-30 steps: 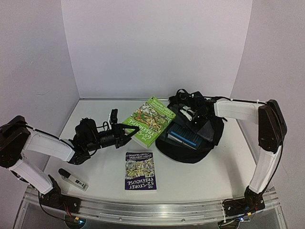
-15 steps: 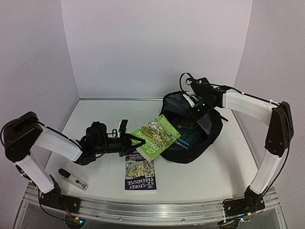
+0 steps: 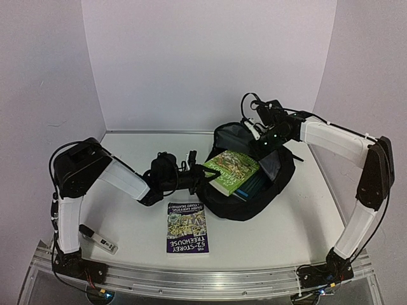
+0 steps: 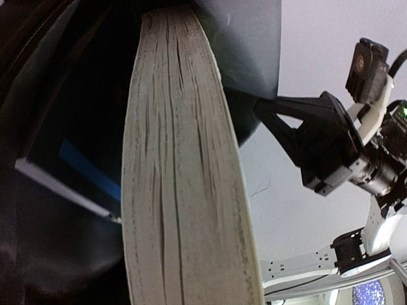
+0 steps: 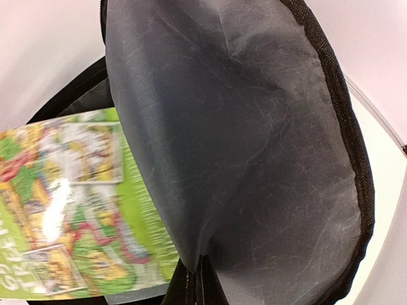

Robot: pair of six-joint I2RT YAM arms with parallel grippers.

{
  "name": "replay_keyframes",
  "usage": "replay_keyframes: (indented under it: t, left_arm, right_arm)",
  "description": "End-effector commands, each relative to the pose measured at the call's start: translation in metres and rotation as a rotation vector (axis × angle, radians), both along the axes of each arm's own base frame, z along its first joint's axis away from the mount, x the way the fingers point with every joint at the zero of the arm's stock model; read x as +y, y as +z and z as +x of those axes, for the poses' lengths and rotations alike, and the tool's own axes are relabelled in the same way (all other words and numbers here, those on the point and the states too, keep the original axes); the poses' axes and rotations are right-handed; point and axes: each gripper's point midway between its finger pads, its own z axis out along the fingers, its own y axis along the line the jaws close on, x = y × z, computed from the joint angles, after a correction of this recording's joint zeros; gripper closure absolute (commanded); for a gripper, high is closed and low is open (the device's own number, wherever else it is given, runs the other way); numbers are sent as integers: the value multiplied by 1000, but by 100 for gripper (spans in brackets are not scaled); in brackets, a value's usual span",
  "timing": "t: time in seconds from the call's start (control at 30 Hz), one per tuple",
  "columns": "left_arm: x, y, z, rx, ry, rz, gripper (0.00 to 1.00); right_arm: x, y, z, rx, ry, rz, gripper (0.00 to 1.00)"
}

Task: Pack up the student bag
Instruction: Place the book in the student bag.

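Student bag (image 3: pixel 254 204): flap in right pincer (image 3: pixel 259 136), left pincer's (image 3: pixel 203 175) green book (image 3: pixel 233 169) inside

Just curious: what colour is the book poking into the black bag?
The book in the bag is bright green with cartoon pictures; top view shows it best.

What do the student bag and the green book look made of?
The student bag looks like soft woven synthetic fabric, perhaps nylon: matte, with fine weave and creases on its grey lining. The green book is paper, its rough cream page edges showing; the cover seems glossy, catching a highlight.
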Motion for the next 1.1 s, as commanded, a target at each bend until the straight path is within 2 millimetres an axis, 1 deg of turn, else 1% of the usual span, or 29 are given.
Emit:
replay_keyframes:
  t: [0.0, 0.03, 0.07, 0.13, 0.17, 0.2, 0.23, 0.3, 0.37, 0.43, 0.53, 0.6, 0.63, 0.67, 0.73, 0.83, 0.9, 1.03, 1.07]
  left_arm:
    - [-28, 37, 40, -7, 73, -149, 98]
    - [-36, 34, 48, 7, 80, -135, 96]
    - [-43, 32, 55, 20, 84, -119, 91]
    - [-55, 37, 67, 8, 104, -89, 82]
    - [-57, 31, 71, 21, 122, -38, 77]
    - [-58, 37, 74, 0, 140, -18, 71]
    - [-56, 35, 76, 3, 159, 26, 66]
    - [-51, 33, 76, -10, 189, 109, 56]
    - [-46, 37, 74, -25, 214, 176, 46]
    - [-43, 34, 69, -26, 221, 235, 39]
    - [-41, 29, 59, -10, 214, 300, 34]
    - [-39, 29, 54, -16, 220, 336, 25]
    - [-37, 29, 51, -15, 222, 361, 22]
    - [-36, 26, 47, -11, 219, 391, 22]
    - [-33, 26, 42, -9, 227, 429, 21]
    - [-31, 25, 36, -19, 235, 479, 27]
    - [-33, 25, 35, -19, 227, 487, 36]
    - [-44, 21, 37, -24, 199, 478, 64]
    - [-47, 20, 39, -26, 195, 475, 69]
  right_arm:
    - [12, 38, -3, -57, 18, 111, 100]
    - [13, 37, -3, -55, 19, 111, 100]
    - [12, 36, -3, -53, 18, 111, 100]
    - [13, 35, -2, -52, 17, 109, 100]
    - [13, 34, -1, -51, 15, 107, 100]
    - [13, 35, 0, -53, 15, 106, 100]
    - [13, 35, 0, -54, 14, 106, 100]
    - [13, 35, 1, -55, 15, 107, 100]
    - [14, 36, 2, -56, 12, 112, 100]
    - [15, 35, 3, -52, 10, 113, 100]
    - [15, 34, 4, -53, 10, 108, 100]
    - [14, 34, 4, -56, 10, 103, 100]
    - [14, 34, 4, -57, 10, 100, 100]
    - [13, 34, 4, -59, 10, 97, 100]
    - [13, 34, 5, -60, 10, 95, 100]
    - [14, 33, 5, -58, 12, 96, 100]
    - [14, 32, 4, -55, 14, 96, 100]
    - [14, 32, 3, -52, 15, 98, 100]
    - [14, 32, 3, -52, 17, 98, 100]
